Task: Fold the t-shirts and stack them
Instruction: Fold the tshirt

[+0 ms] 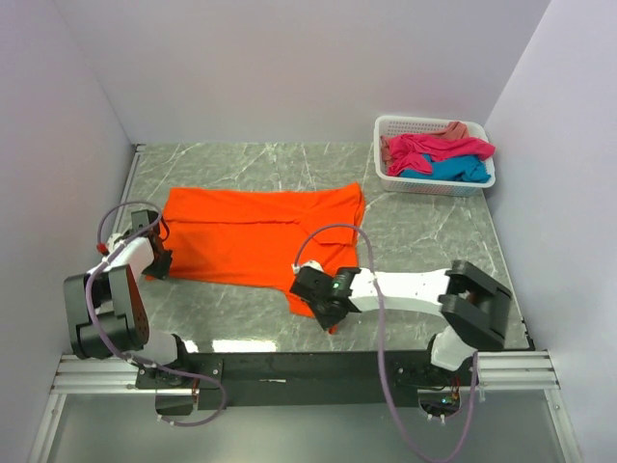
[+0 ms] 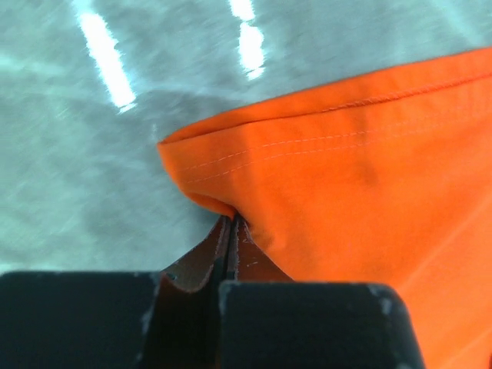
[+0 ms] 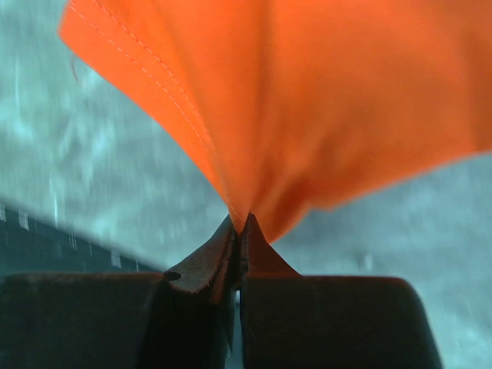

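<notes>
The orange t-shirt (image 1: 260, 234) lies spread across the middle of the grey table. My left gripper (image 1: 159, 258) is shut on its near left corner; the left wrist view shows the pinched cloth (image 2: 323, 192) bunching at the closed fingertips (image 2: 234, 223). My right gripper (image 1: 326, 311) is shut on the shirt's near right corner, and in the right wrist view the orange cloth (image 3: 307, 100) fans up from the closed tips (image 3: 244, 219), lifted off the table. Magenta pink (image 1: 439, 148), turquoise blue (image 1: 451, 170) and salmon pink (image 1: 453, 129) t-shirts lie crumpled in the basket.
A white slotted basket (image 1: 386, 176) stands at the back right of the table. White walls close in on the left, back and right. The table's near edge with the arm rail (image 1: 289, 367) runs on the near side of both grippers.
</notes>
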`<action>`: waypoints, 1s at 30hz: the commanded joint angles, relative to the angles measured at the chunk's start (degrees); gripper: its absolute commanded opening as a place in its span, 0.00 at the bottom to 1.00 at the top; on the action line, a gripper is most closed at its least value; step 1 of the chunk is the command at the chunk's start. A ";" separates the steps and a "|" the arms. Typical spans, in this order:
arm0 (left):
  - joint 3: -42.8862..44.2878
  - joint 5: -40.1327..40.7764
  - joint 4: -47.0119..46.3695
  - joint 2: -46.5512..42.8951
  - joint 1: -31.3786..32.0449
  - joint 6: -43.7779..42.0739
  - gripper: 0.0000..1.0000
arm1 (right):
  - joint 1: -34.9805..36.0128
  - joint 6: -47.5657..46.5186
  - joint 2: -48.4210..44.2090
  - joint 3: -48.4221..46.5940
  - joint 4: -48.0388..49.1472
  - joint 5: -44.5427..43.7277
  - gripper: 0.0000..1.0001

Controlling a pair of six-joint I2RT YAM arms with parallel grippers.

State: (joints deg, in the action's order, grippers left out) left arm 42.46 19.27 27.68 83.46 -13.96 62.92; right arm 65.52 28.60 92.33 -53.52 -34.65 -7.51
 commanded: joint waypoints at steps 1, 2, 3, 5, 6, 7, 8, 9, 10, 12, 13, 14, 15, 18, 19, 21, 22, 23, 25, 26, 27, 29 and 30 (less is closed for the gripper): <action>-2.03 1.38 5.18 -4.53 -0.37 3.34 0.01 | 1.02 1.37 -7.95 -0.18 -9.37 1.86 0.00; -2.29 2.00 6.06 -5.49 -0.28 3.96 0.01 | 1.10 1.37 -8.92 -0.27 -9.99 2.84 0.00; -2.29 2.52 6.85 -6.37 -0.28 4.58 0.01 | 1.10 1.46 -10.32 -0.36 -10.86 4.07 0.00; -2.64 4.10 8.79 -9.27 -0.28 5.99 0.01 | 1.10 1.63 -11.47 0.16 -10.53 7.31 0.00; -2.90 4.29 8.97 -10.85 -0.28 6.34 0.01 | 1.10 1.46 -11.39 0.52 -10.00 8.64 0.00; -2.91 4.46 9.14 -11.65 -0.28 6.52 0.01 | 1.10 1.46 -11.30 1.04 -9.56 9.26 0.00; -2.99 4.12 9.06 -12.26 -0.37 6.61 0.00 | 1.02 1.46 -10.43 0.96 -9.12 9.00 0.00; -2.91 3.76 8.71 -13.05 -0.28 6.43 0.01 | 1.02 1.28 -9.64 0.52 -9.29 8.39 0.00; -2.56 3.59 8.53 -13.23 -0.28 6.00 0.01 | 0.93 0.85 -8.85 -1.05 -9.73 7.60 0.00; -1.77 3.41 8.62 -12.98 -0.28 5.82 0.01 | -0.03 0.06 -7.00 -2.90 -11.57 4.01 0.00; -1.15 3.50 8.79 -12.62 -0.20 5.82 0.01 | -0.65 -0.38 -6.64 -4.30 -11.92 3.99 0.00; -0.80 3.24 8.62 -12.36 -0.19 5.47 0.01 | -1.35 -0.91 -6.47 -4.84 -12.19 4.34 0.00; -0.54 2.36 8.44 -11.66 -0.28 5.38 0.01 | -2.40 -1.61 -6.55 -5.80 -12.45 4.95 0.00; 0.78 1.74 8.26 -9.99 -0.02 5.02 0.01 | -6.35 -3.37 -7.43 -7.21 -13.24 6.01 0.00; 1.74 1.74 8.44 -9.64 0.07 5.11 0.01 | -8.63 -3.81 -7.69 -8.09 -13.59 6.27 0.00; 2.71 0.95 7.74 -8.41 0.07 4.15 0.01 | -11.10 -6.00 -8.40 -8.79 -13.77 7.32 0.00; 3.59 0.60 7.65 -7.97 0.07 3.97 0.01 | -13.72 -6.53 -8.57 -9.06 -13.95 8.46 0.00; 4.03 0.16 7.39 -7.53 -0.02 3.71 0.01 | -14.79 -7.15 -8.57 -9.41 -14.47 8.82 0.00; 5.43 -1.06 6.86 -5.86 0.07 3.27 0.01 | -16.82 -9.08 -8.31 -11.24 -15.26 8.83 0.00; 6.05 -1.33 6.95 -5.16 0.07 3.18 0.01 | -18.22 -9.61 -7.88 -12.04 -15.53 8.65 0.00; 6.84 -1.69 7.21 -3.76 0.33 3.09 0.01 | -19.01 -10.75 -7.52 -13.79 -15.53 8.56 0.00; 9.13 -1.69 7.65 -1.91 0.51 3.09 0.01 | -20.85 -11.19 -6.30 -15.64 -15.36 6.20 0.00; 10.00 -1.60 7.56 -1.38 0.51 2.92 0.01 | -21.56 -11.11 -5.85 -17.31 -15.36 5.41 0.00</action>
State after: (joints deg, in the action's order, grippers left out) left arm 48.53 18.13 35.81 80.49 -13.65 66.85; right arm 45.76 20.21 86.11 -65.78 -48.97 0.16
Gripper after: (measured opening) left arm 0.013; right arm 0.029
